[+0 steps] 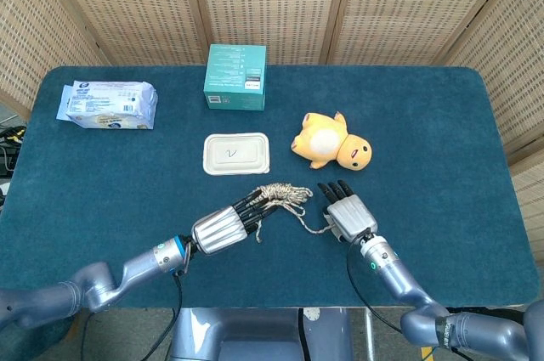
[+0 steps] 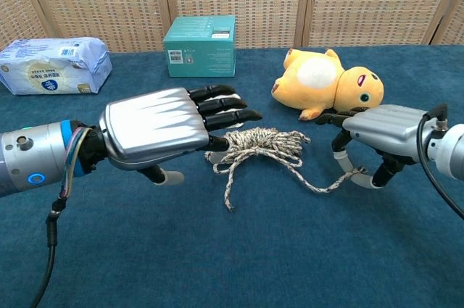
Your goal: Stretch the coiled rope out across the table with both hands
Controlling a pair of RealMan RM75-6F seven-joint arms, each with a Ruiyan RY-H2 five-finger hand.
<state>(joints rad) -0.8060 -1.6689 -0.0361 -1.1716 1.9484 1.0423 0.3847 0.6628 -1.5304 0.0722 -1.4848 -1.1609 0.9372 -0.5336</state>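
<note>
Our left hand (image 2: pixel 156 132), fingers spread and empty, reaches over the near-left edge of the rope (image 2: pixel 262 146) coiled mid-surface, while our right hand (image 2: pixel 380 134) pinches its loose right end.

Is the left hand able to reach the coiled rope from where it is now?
Probably yes. The left hand is right beside the coiled rope with its fingers stretched toward the coil, and nothing stands between them. The white lid lies behind, out of the way.
</note>
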